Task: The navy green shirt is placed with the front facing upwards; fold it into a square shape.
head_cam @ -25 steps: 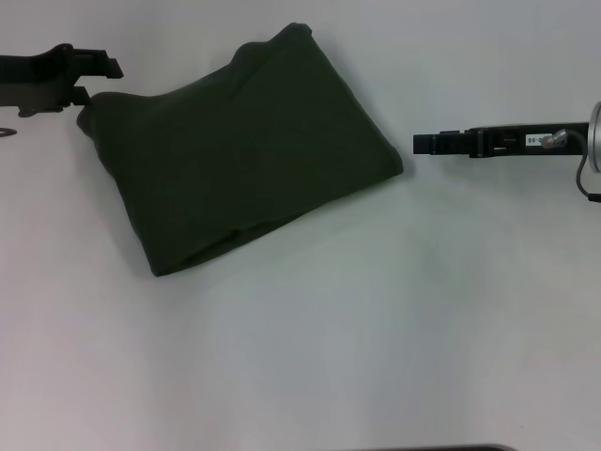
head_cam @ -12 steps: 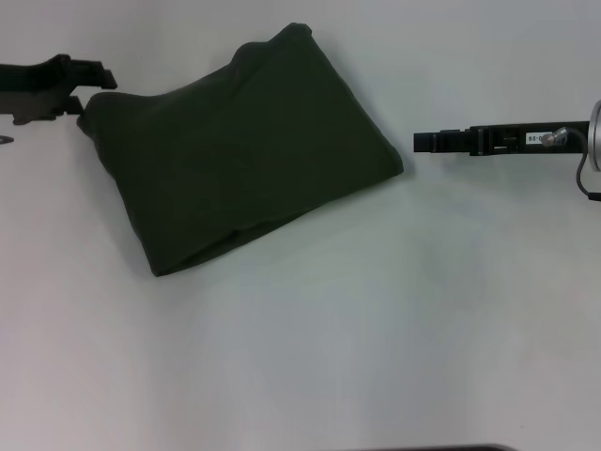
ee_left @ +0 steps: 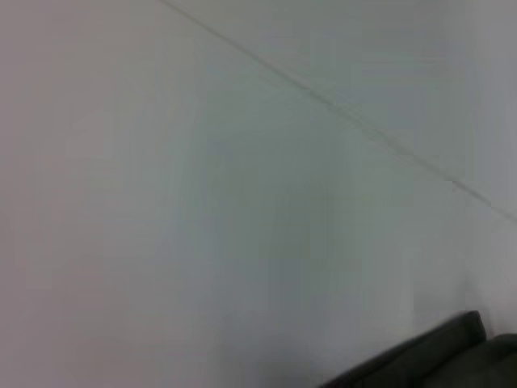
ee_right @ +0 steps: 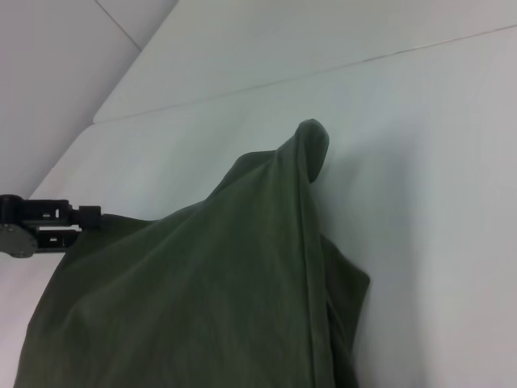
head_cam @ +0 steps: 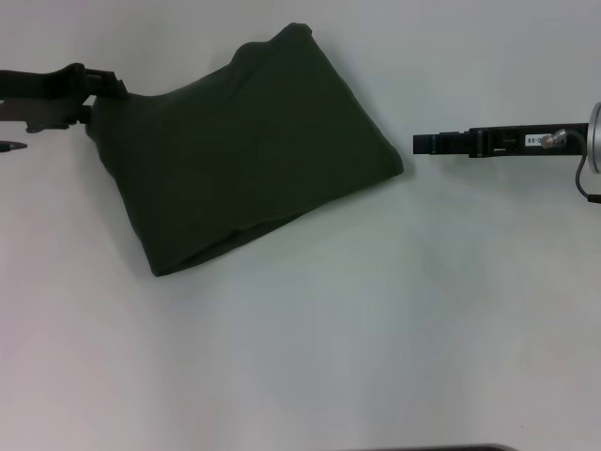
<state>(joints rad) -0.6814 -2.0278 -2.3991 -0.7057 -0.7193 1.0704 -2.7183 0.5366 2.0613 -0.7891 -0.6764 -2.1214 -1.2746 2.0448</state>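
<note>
The navy green shirt (head_cam: 249,150) lies folded into a rough, tilted rectangle on the white table (head_cam: 376,310), plain dark side up. One folded corner stands up in a peak (ee_right: 311,137) in the right wrist view. My left gripper (head_cam: 99,89) is at the shirt's far-left corner, touching its edge; the right wrist view also shows this left gripper (ee_right: 48,226) beside that corner. My right gripper (head_cam: 421,143) hovers level to the right of the shirt, a short gap away from its right corner. The left wrist view shows mostly bare table.
A thin seam line (ee_left: 339,109) crosses the white table surface. A dark strip (head_cam: 423,448) shows at the table's near edge. Open tabletop lies in front of the shirt and to its right.
My left gripper came down a little at the shirt's left corner and opened wider. The shirt and the right arm have not moved.
</note>
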